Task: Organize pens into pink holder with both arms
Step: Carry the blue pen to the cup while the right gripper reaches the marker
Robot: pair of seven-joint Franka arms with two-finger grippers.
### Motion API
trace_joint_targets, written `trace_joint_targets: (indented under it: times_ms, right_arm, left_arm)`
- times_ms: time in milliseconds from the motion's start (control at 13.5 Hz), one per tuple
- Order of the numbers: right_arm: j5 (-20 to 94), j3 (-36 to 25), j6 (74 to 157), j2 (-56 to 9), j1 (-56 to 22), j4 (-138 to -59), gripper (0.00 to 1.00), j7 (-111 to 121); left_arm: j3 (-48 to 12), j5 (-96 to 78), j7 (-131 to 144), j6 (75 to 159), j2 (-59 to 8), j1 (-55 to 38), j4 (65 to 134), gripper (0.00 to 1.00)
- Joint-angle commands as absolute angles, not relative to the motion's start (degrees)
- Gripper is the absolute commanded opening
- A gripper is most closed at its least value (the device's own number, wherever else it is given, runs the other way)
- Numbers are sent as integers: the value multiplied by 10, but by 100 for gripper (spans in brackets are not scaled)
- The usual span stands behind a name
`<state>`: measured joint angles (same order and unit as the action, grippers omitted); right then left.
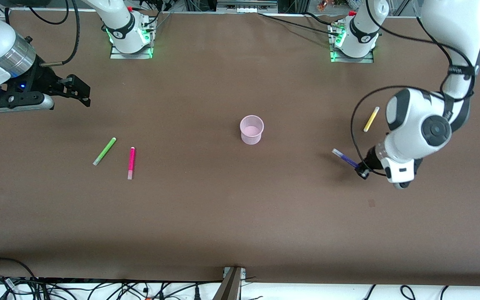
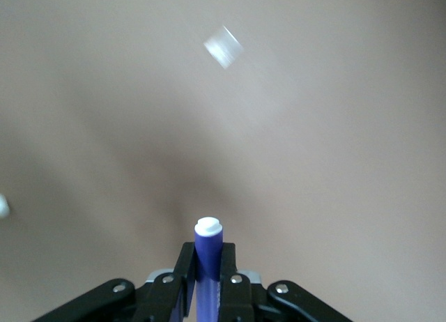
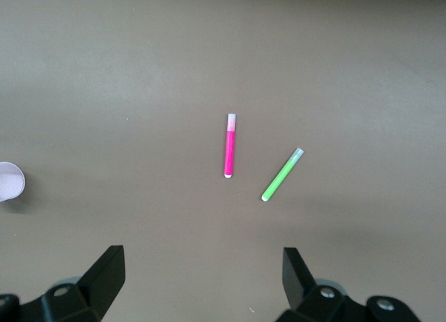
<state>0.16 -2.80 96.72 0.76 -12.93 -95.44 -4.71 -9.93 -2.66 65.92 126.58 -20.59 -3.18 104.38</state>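
Observation:
My left gripper [image 1: 359, 166] is shut on the dark purple pen [image 1: 344, 157], well above the table at the left arm's end. In the left wrist view the pen [image 2: 208, 247] sticks out between the closed fingers [image 2: 185, 270], white cap forward. The pink holder [image 1: 251, 129] stands upright mid-table. A yellow pen [image 1: 371, 119] lies beside the left arm. The lime green pen [image 1: 104, 151] and the magenta pen [image 1: 131, 163] lie toward the right arm's end. My right gripper [image 1: 82, 91] hangs open and holds nothing, with the magenta pen [image 3: 229, 146] and the green pen [image 3: 282, 174] below it.
Both arm bases [image 1: 131, 39] stand along the table edge farthest from the front camera. Cables [image 1: 98, 287] and a metal bracket [image 1: 232, 283] run along the nearest edge. The holder's rim [image 3: 10, 181] shows at the edge of the right wrist view.

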Motion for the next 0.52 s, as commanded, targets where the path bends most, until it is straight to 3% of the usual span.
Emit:
trace_joint_targets:
  times_ms: [0,446]
  right_arm:
    - [8,-27,963,16,-132,-958,100,-51]
    - [8,-36,967,-11,-120,-948,100,-41]
  left_arm:
    - [-112,-8,777,1262,-190,-103,1036,0]
    - [-112,189,1026,1264,-208,-235,1004,0]
